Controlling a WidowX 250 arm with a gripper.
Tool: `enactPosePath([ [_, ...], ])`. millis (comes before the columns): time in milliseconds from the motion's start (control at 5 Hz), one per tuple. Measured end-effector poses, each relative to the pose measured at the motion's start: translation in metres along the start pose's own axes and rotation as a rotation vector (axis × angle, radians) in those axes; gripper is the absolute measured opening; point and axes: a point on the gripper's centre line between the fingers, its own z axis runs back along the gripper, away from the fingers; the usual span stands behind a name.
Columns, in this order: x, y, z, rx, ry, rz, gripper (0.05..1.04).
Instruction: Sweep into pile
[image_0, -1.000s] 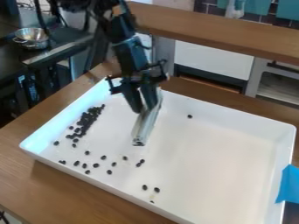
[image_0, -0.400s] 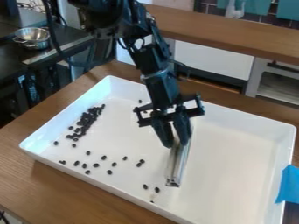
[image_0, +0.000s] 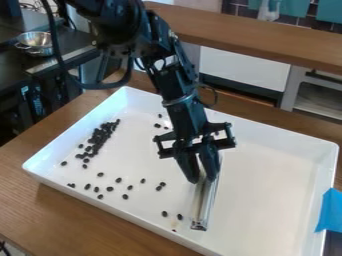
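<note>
The fingers of the gripper grasp a silvery, shiny, long and narrow bar, whose lower end points toward the near edge of the white tray. Small, dark, rounded beans bunch thickly by the tray's left edge; others lie singly or paired toward its near edge, a few toward its far left corner. Blue tape marks the right edge; wooden bench beneath.

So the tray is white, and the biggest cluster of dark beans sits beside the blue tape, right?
Not quite: in the camera view, the biggest cluster of dark beans sits towards the opposite side from the blue tape. The tray is white.
</note>
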Motion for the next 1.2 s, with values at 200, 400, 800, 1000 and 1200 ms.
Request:
enactPosePath([
  [200,-0.004,0.007,-0.008,0.015,-0.006,-0.005,0.31],
  [400,-0.007,0.014,-0.014,0.034,-0.013,-0.007,0.31],
  [800,-0.01,0.029,-0.016,0.057,-0.015,-0.001,0.31],
  [1000,-0.008,0.044,-0.004,0.092,0.011,-0.013,0.31],
  [1200,0.0,0.066,0.005,0.132,0.047,-0.012,0.31],
])
